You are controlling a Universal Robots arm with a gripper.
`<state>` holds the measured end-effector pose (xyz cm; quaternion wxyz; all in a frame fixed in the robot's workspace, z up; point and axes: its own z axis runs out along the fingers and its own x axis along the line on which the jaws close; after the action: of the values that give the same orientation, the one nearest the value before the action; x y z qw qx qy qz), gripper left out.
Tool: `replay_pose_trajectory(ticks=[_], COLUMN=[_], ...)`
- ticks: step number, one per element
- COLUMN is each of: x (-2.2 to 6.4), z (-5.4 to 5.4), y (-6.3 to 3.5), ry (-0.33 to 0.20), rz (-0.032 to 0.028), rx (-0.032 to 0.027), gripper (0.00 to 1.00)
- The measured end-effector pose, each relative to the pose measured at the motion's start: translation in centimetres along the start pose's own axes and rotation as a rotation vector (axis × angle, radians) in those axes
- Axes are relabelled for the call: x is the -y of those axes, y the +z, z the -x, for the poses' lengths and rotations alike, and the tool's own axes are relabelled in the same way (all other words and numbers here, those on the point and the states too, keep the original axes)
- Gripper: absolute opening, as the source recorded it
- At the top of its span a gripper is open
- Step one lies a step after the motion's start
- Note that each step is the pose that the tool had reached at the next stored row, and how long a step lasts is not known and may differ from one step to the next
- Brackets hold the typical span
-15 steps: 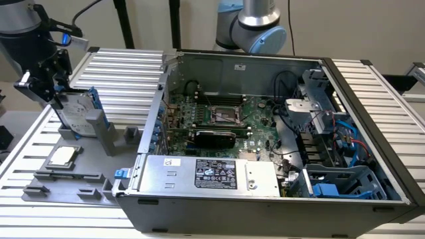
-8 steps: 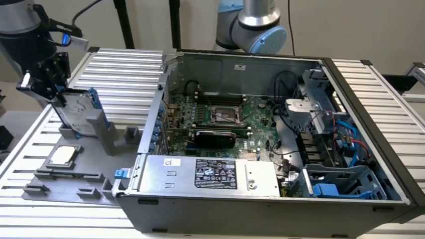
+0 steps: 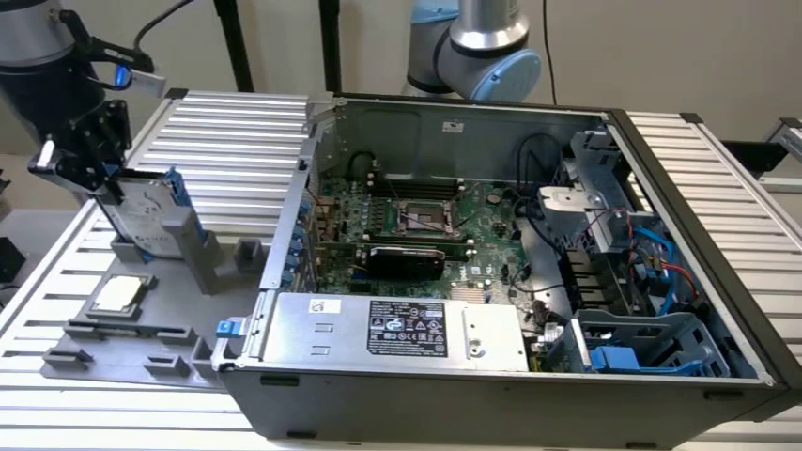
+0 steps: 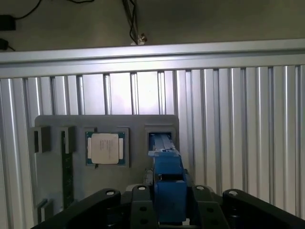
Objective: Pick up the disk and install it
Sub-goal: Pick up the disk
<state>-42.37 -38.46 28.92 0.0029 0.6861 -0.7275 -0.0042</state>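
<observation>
At the exterior view's left, the gripper (image 3: 111, 188) reaches down onto the top of the disk (image 3: 145, 221). The disk stands on edge over the grey fixture (image 3: 126, 343) on the slatted table (image 3: 239, 132). Its silver face shows broadside here, with the blue frame running up the edge nearer the exterior view's right. A square chip (image 3: 116, 293) lies in its own recess on the fixture, just in front of the disk. Further right and well apart from the disk is the open computer case (image 3: 701, 188) (an arm joint (image 3: 483, 47) shows behind its back wall). It holds the motherboard (image 3: 420, 221) in the middle, the power supply (image 3: 389, 329) along the near wall and a blue caddy (image 3: 621, 359) in the bay at the right end.

The wrist view looks down along the disk (image 4: 169, 181) and gives what the side-on view does not: how the gripper (image 4: 169, 202) stands. Its black fingers (image 4: 140, 205) flank the blue frame on both sides, closed against it with no gap showing. Beyond them are the fixture (image 4: 52, 125), the chip (image 4: 106, 148) and, beside the chip, the slot (image 4: 159, 136) that the disk runs toward. The disk's lower end seems to sit in or just above that slot, though neither view settles which.
</observation>
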Motion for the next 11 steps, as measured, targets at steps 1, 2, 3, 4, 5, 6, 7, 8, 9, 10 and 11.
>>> replay_pose_trajectory(ticks=[1,2,3,4,5,6,7,8,9,10,11], x=[0.00,0.00,0.00,0.00,0.01,0.00,0.00,0.00,0.01,0.00,0.01], z=[-0.06,-0.08,-0.08,-0.08,-0.08,-0.09,-0.09,-0.09,-0.09,-0.09,-0.09], y=[0.00,0.00,0.00,0.00,0.00,0.00,0.00,0.00,0.01,0.00,0.00], ry=[0.000,0.000,0.000,0.000,0.000,0.000,0.000,0.000,0.000,0.000,0.000], rz=[0.0000,0.0000,-0.0001,0.0000,-0.0001,0.0000,-0.0001,0.0000,-0.0001,0.0000,0.0000], rx=[0.0000,0.0000,0.0000,0.0000,0.0000,0.0000,0.0001,0.0000,0.0001,0.0000,0.0001], gripper=[0.00,0.00,0.00,0.00,0.00,0.00,0.00,0.00,0.00,0.00,0.00])
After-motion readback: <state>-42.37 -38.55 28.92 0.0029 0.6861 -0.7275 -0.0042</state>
